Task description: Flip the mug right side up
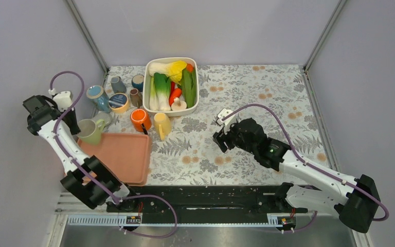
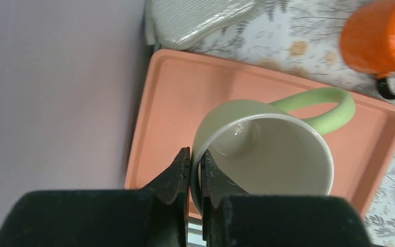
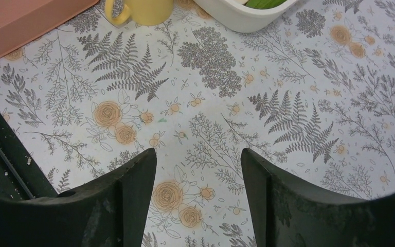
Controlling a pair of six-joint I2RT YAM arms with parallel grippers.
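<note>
Now, above the floral worktop (image 1: 247, 92), a green mug (image 1: 89, 132) is held.
It hangs over the far left corner of the salmon tray (image 1: 128, 154), mouth toward the wrist camera; the left gripper (image 2: 195, 158) has its jaws clamped on the rim. The right gripper (image 3: 198, 159) hovers, jaws apart.

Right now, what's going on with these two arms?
The left gripper is pinched shut on the rim of the green mug, one finger inside and one outside. It holds the mug at the far left corner of the orange tray, mouth facing the wrist camera. The right gripper hangs open and empty above the floral table, touching nothing.
</note>
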